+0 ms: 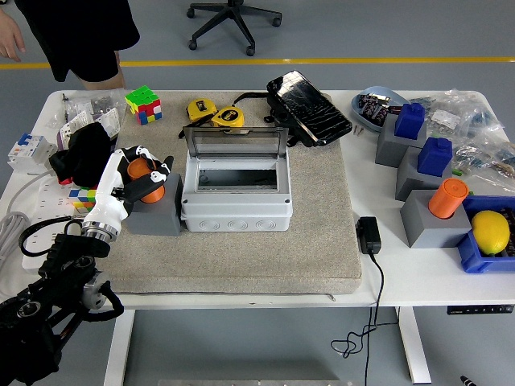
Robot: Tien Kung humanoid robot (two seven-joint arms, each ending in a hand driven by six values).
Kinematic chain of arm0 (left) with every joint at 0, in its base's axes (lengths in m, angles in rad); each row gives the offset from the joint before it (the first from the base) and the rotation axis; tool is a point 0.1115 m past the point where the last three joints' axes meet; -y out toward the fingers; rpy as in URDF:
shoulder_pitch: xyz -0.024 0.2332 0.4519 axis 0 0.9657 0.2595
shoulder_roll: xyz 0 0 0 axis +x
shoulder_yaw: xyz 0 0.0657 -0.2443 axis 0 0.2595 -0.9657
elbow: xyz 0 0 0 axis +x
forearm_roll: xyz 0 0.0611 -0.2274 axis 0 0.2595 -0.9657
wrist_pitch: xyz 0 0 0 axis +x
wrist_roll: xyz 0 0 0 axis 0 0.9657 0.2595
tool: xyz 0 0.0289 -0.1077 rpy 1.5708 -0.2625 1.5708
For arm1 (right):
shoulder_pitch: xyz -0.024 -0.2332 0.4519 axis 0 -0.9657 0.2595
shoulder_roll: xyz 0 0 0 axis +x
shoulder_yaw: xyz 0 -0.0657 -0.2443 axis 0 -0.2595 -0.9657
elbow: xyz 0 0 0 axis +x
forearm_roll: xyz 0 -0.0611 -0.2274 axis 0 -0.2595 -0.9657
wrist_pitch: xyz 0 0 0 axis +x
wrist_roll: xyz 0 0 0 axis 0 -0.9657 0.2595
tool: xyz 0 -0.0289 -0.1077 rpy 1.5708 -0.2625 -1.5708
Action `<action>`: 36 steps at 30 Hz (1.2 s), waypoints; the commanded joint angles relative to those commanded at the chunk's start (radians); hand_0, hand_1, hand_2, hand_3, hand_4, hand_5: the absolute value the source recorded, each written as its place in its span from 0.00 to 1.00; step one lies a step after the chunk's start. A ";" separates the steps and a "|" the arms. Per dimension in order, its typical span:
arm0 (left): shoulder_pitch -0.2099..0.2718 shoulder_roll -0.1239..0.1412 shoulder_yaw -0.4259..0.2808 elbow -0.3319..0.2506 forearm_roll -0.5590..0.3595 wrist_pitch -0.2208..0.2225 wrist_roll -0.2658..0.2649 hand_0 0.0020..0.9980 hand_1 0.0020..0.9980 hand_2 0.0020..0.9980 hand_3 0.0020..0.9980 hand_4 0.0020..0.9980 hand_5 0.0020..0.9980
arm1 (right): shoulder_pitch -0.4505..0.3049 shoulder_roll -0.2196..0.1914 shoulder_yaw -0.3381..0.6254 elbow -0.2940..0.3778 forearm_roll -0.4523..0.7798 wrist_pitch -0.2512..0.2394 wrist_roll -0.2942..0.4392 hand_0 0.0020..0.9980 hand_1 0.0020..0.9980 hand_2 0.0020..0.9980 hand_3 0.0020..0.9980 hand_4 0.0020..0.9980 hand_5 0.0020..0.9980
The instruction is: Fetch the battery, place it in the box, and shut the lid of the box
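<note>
An orange cylinder battery (141, 166) stands in a grey block holder (158, 214) at the left end of the grey mat (314, 249). My left hand (143, 174), white with black-tipped fingers, reaches in from the lower left, and its fingers are curled around the battery. Just right of it stands the grey box (235, 206), with its clear lid (235, 145) raised upright at the back and the inside bare. A second orange cylinder (447, 197) sits on a grey block at the right. My right arm is out of view.
A person in black (80, 32) stands at the far left corner. A cube puzzle (142, 104), yellow tape measures (216, 112) and a black pouch (308, 107) lie behind the box. Blue blocks (422, 137), a lemon (490, 231) and a power adapter (368, 235) are at the right.
</note>
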 joint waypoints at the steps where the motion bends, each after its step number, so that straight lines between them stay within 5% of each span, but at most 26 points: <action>1: 0.000 0.000 -0.001 -0.003 0.000 0.000 0.000 0.13 0.08 0.14 0.18 0.12 0.00 | -0.001 0.000 -0.001 0.000 0.000 0.000 0.001 0.57 0.64 0.66 0.55 0.87 0.39; 14: -0.017 0.043 -0.021 -0.127 0.168 0.040 0.025 0.14 0.09 0.14 0.18 0.13 0.00 | 0.002 0.000 0.004 0.000 0.000 -0.005 0.009 0.57 0.64 0.65 0.55 0.87 0.39; 19: -0.043 0.078 0.034 -0.208 0.286 0.057 0.088 0.13 0.08 0.13 0.18 0.16 0.00 | 0.002 -0.001 0.006 0.000 0.000 -0.006 0.010 0.57 0.64 0.65 0.55 0.87 0.39; 26: -0.150 0.125 0.187 -0.267 0.441 0.103 0.189 0.13 0.09 0.12 0.18 0.19 0.00 | 0.001 -0.005 0.005 -0.001 0.000 -0.008 0.011 0.57 0.64 0.65 0.54 0.87 0.39; 34: -0.300 0.119 0.359 -0.232 0.642 0.153 0.325 0.12 0.08 0.12 0.18 0.22 0.00 | 0.004 -0.007 0.007 -0.001 0.001 -0.011 0.012 0.57 0.64 0.65 0.54 0.87 0.39; 35: -0.319 0.114 0.384 -0.228 0.665 0.157 0.349 0.11 0.08 0.11 0.19 0.39 0.00 | 0.004 -0.007 0.006 -0.001 0.001 -0.011 0.012 0.57 0.64 0.65 0.54 0.87 0.39; 36: -0.333 0.111 0.403 -0.226 0.684 0.160 0.369 0.11 0.08 0.11 0.19 0.39 0.00 | 0.004 -0.008 0.005 -0.001 0.002 -0.010 0.012 0.57 0.64 0.65 0.54 0.87 0.39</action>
